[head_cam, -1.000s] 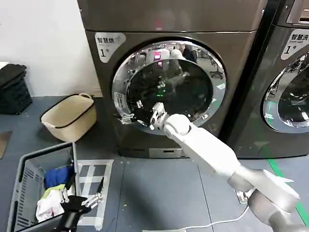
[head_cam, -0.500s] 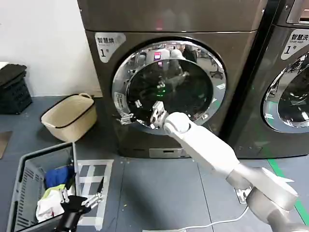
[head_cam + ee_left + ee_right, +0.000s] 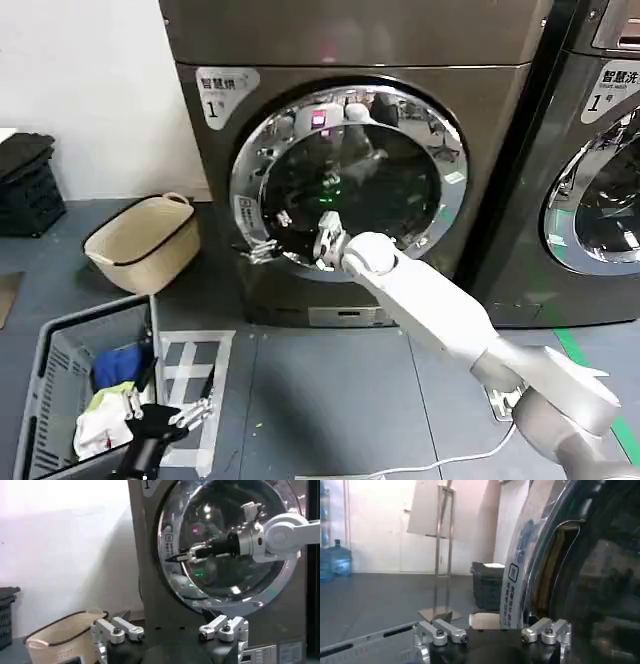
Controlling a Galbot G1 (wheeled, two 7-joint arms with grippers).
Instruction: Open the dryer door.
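The dryer door (image 3: 345, 180) is a big round porthole with a chrome rim and dark glass on the grey-brown machine; its left edge stands slightly out from the front. My right gripper (image 3: 262, 247) reaches across the glass to that left edge, at its lower part. In the right wrist view the chrome rim (image 3: 517, 575) runs up between my spread fingers, and the right gripper (image 3: 492, 635) is open. The left wrist view shows the door (image 3: 225, 545) with the right gripper (image 3: 182, 557) against it. My left gripper (image 3: 168, 410) waits low by the crate, open (image 3: 170, 630).
A beige laundry basket (image 3: 145, 240) sits on the floor left of the dryer. A grey crate (image 3: 50, 370) with clothes is at the lower left, beside white tape marks (image 3: 195, 365). A second machine (image 3: 600, 150) stands close on the right. A black crate (image 3: 25, 185) is at far left.
The door's left edge has swung a little outward from the machine's front, and my right gripper has shifted slightly with it. The left arm has not moved.
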